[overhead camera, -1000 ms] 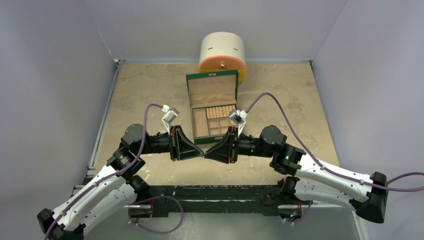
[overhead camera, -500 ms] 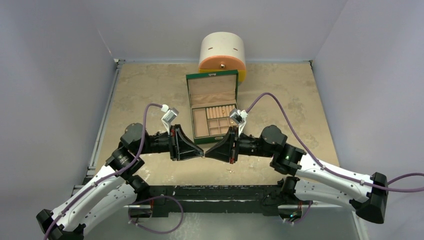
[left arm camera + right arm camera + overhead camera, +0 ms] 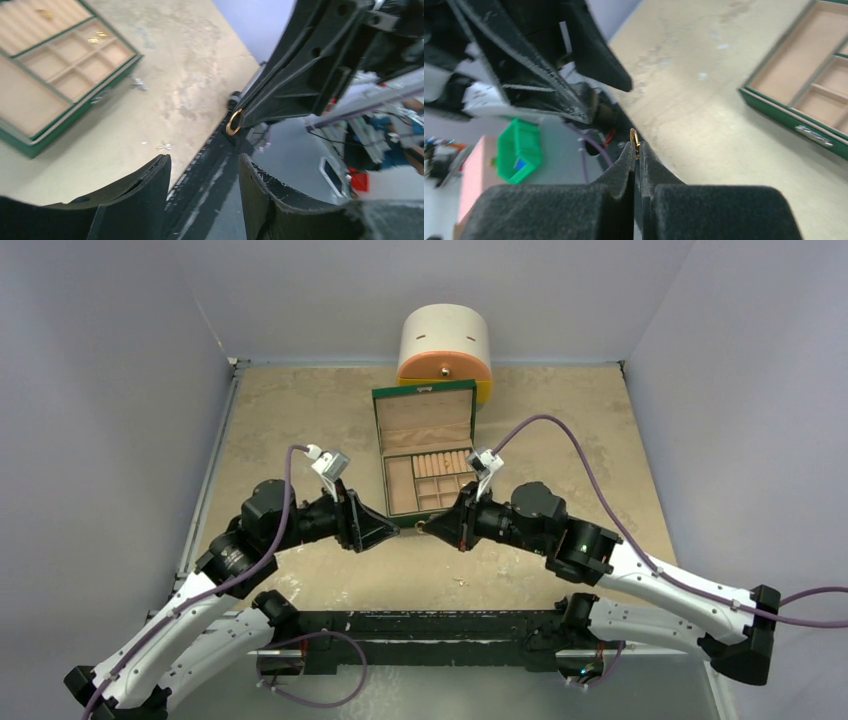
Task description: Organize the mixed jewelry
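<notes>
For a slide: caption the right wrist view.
Right gripper pinching a gold ring; open left gripper opposite, green box beyond.

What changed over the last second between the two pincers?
The pincers met tip to tip before. Now they have drawn apart and shifted slightly toward the green jewelry box. The left pincer has opened and backed off to its own side. The gold ring is now pinched in the right pincer alone. The box and the round white-and-orange container behind it stayed put.
</notes>
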Controlling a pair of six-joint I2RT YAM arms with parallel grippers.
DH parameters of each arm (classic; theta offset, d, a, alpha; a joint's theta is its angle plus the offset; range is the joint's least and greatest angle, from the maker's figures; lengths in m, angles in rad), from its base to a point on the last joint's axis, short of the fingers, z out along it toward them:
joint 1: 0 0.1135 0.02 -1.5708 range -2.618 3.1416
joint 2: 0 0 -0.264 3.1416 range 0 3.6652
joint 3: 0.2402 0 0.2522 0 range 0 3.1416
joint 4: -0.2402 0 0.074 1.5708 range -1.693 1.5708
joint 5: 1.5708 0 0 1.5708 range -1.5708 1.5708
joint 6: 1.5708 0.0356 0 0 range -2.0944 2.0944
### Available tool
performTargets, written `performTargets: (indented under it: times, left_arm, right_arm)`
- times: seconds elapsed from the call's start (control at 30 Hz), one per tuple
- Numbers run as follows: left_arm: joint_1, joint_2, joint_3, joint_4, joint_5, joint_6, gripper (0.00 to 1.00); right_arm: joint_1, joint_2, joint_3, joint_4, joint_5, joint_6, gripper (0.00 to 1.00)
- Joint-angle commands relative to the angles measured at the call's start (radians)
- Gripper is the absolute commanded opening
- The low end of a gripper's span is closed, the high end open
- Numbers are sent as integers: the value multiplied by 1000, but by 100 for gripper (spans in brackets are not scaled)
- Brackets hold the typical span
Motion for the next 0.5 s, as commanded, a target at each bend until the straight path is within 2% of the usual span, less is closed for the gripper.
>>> performTargets:
  times: [0.0, 0.2, 0.47]
  left_arm:
    - [3, -9, 68, -128, -242, 95, 52]
    - [3, -25, 81, -198, -366, 133, 52]
    - [3, -51, 87, -198, -450, 153, 52]
  right_arm:
    - [-4, 69, 132, -245, 290, -60, 0]
    - [-27, 205, 228, -399, 536, -94, 0]
    - [-119, 367, 292, -433, 676, -143, 0]
